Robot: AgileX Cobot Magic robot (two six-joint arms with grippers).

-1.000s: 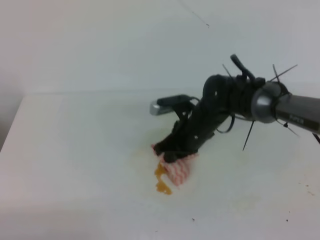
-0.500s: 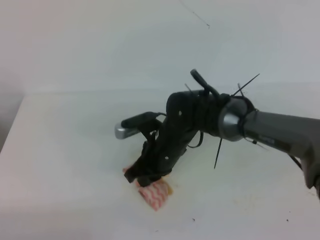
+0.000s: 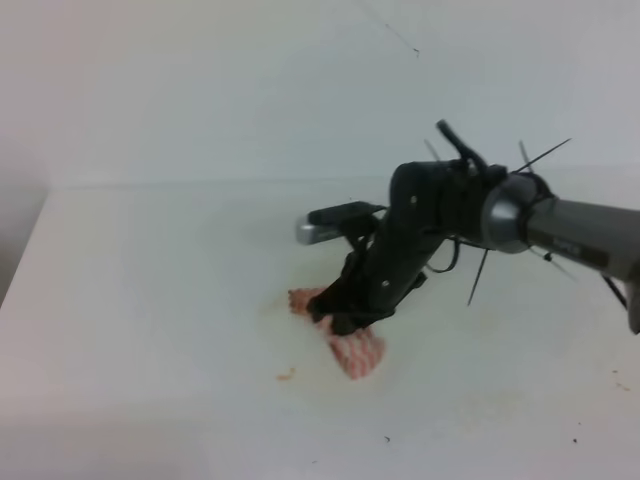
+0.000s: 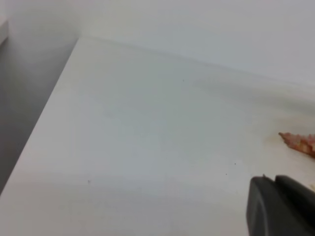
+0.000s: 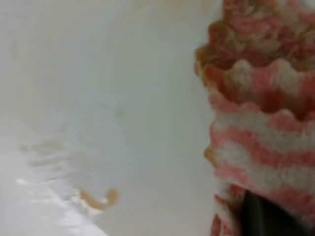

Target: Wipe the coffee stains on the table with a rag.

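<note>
White table point(image 3: 150, 300), rag point(image 3: 357, 352) pinched in right hand point(image 3: 338, 318).

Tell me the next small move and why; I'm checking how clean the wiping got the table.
Probably sweep the rag toward the robot's left and a little nearer the camera, over the small amber spot left on the table. The right gripper is shut on the rag and pressing it down, and the spot and faint smears lie just beside the cloth.
</note>
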